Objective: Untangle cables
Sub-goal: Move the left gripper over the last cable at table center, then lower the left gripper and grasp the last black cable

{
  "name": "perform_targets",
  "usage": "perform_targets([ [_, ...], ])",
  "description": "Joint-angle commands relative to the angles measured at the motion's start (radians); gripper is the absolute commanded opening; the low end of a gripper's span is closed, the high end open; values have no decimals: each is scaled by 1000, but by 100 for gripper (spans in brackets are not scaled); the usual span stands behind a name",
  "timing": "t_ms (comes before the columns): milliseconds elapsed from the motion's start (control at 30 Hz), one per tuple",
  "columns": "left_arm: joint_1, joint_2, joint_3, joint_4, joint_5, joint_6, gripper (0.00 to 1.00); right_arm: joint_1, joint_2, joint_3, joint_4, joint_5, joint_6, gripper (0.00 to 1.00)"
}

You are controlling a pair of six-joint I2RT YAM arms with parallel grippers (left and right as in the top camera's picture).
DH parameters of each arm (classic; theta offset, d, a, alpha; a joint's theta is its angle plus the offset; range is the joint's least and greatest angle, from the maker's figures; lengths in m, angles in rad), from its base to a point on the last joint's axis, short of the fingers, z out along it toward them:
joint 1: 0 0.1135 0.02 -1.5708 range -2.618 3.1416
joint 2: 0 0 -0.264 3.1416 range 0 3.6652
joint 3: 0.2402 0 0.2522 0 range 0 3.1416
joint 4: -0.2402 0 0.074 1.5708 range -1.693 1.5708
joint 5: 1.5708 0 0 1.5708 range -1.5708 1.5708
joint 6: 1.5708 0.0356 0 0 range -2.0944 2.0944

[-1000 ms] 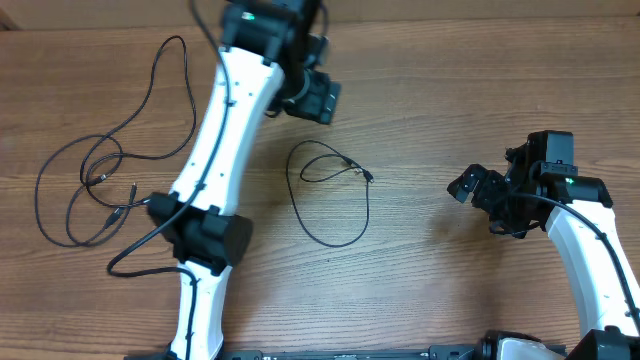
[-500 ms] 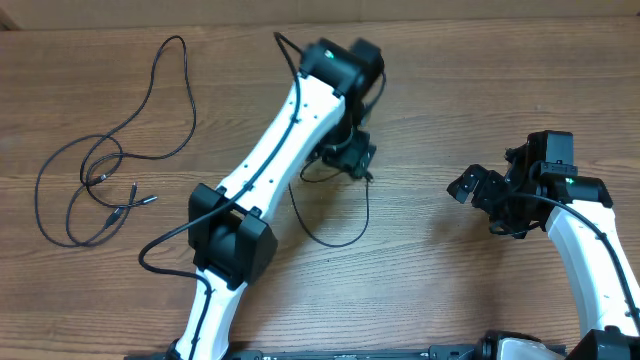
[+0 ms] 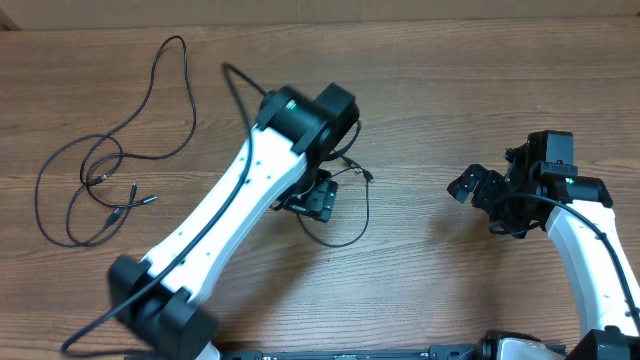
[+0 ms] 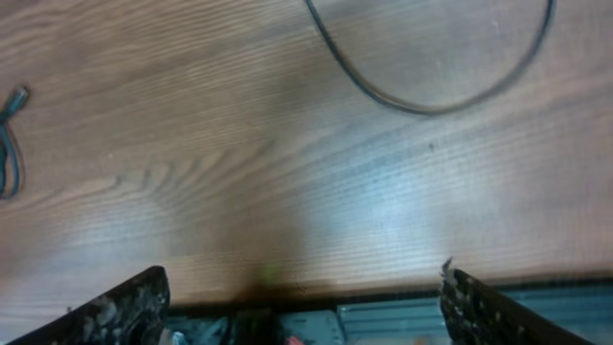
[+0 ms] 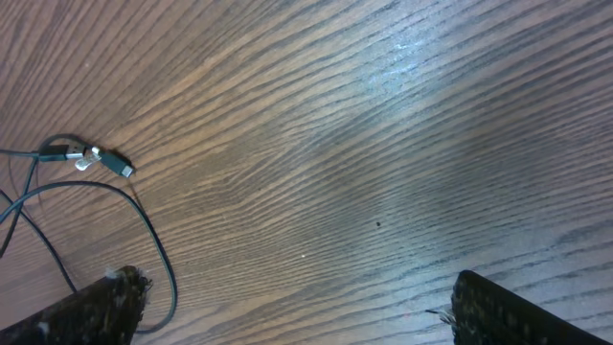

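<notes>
We log from the wrist views the left hand (image 4: 305,305) and right hand (image 5: 292,302) open, empty; only overhead shows the tangled cables (image 3: 98,178) at frame left.

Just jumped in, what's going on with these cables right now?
The left hand hovers open over the small cable loop in the middle, gripping nothing yet. The right hand is open off to the right, also empty. A longer cable lies in loose overlapping loops at the far left, with neither hand near it.
</notes>
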Motion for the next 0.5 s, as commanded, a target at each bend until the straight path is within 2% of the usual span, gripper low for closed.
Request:
perform_targets([
  [0,3,-70,-95,74,-63,-132,95,8,4,0,5,-1,-8,100],
  [33,3,-82,-121,113,-58,-143,99,8,4,0,5,-1,-8,100],
  [200,2,-75,-217,339,-13,-97,100,8,4,0,5,-2,-8,100],
  [467,2,-17,-312,658,95,261,100,8,4,0,5,-2,-8,100],
])
